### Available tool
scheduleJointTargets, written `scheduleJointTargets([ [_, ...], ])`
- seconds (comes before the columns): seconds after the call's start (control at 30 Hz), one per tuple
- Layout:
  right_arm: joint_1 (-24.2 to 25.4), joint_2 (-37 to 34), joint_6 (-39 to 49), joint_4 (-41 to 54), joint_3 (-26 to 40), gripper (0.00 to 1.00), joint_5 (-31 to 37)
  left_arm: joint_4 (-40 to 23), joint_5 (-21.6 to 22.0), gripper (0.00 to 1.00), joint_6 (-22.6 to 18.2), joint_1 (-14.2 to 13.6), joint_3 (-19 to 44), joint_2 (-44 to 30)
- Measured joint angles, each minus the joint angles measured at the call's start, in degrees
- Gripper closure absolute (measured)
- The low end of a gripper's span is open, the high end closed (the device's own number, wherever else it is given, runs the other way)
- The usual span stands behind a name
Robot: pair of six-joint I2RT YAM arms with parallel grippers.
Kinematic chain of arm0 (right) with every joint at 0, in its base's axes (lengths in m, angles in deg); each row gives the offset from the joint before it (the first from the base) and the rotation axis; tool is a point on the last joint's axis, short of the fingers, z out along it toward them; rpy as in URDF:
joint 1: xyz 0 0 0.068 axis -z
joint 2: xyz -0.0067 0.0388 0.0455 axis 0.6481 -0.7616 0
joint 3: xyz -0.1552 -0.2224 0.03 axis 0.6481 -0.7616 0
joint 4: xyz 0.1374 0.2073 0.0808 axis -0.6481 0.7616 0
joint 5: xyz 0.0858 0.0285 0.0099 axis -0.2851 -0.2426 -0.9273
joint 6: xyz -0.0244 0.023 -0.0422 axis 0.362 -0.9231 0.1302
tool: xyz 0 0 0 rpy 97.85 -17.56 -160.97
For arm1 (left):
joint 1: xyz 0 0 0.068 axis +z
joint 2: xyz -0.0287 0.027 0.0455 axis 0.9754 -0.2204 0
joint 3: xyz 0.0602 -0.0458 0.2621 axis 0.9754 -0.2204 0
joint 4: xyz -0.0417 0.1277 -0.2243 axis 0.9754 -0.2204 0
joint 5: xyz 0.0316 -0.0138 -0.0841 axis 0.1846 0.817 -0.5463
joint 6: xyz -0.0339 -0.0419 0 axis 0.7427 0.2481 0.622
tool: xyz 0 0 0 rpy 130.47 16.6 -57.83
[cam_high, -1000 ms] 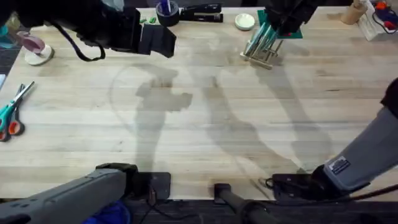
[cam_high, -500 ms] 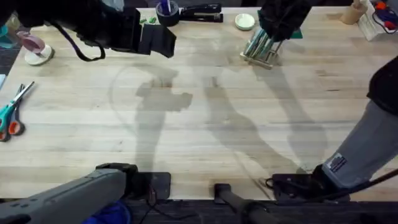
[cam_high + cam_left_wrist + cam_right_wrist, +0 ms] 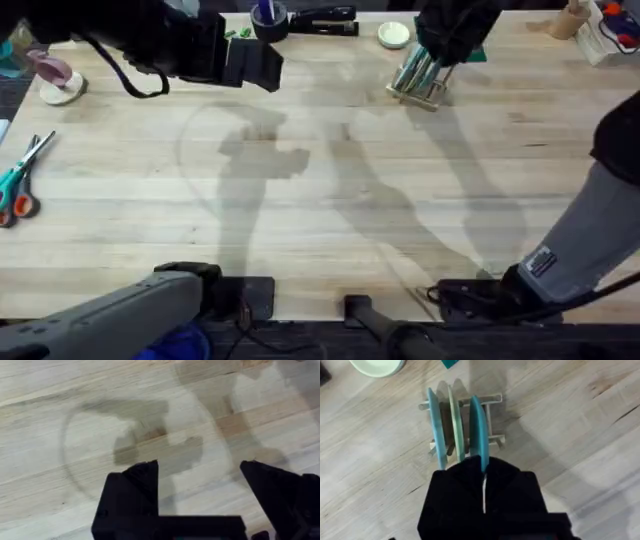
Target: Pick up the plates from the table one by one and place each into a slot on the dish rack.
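- Pale wooden table (image 3: 330,200) carries no loose plates.
- Dish rack (image 3: 492,440) at its far side holds three plates (image 3: 456,422) upright.
- Right gripper (image 3: 484,477), lowered since a second ago, pinches the third plate (image 3: 477,422) into its slot.
- Left gripper (image 3: 200,485) hovers open; release looks next.

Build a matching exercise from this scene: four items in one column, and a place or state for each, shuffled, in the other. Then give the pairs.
Items
1. small light-wood dish rack with upright dowels
2. left arm's black two-finger gripper
3. darker turquoise-blue thin round plate
4. scissors with teal and orange handles

Places or states
A. open above bare tabletop
B. flat near the table's left edge
C. on edge in the rack, pinched by the right arm's black gripper
D. holds three plates on edge

Pairs: 1-D, 2-A, 3-C, 4-B
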Motion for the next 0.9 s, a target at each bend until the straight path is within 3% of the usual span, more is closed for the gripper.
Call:
scheduleJointTargets([
  [0.23, 0.0, 0.0, 0.0, 0.0, 0.0, 0.829, 0.0, 0.0, 0.0, 0.006, 0.0, 0.0, 0.0, 0.0],
  [0.9, 0.0, 0.0, 0.3, 0.8, 0.3, 0.818, 0.0, 0.1, 0.0, 0.006, 0.0, 0.0, 0.0, 0.0],
])
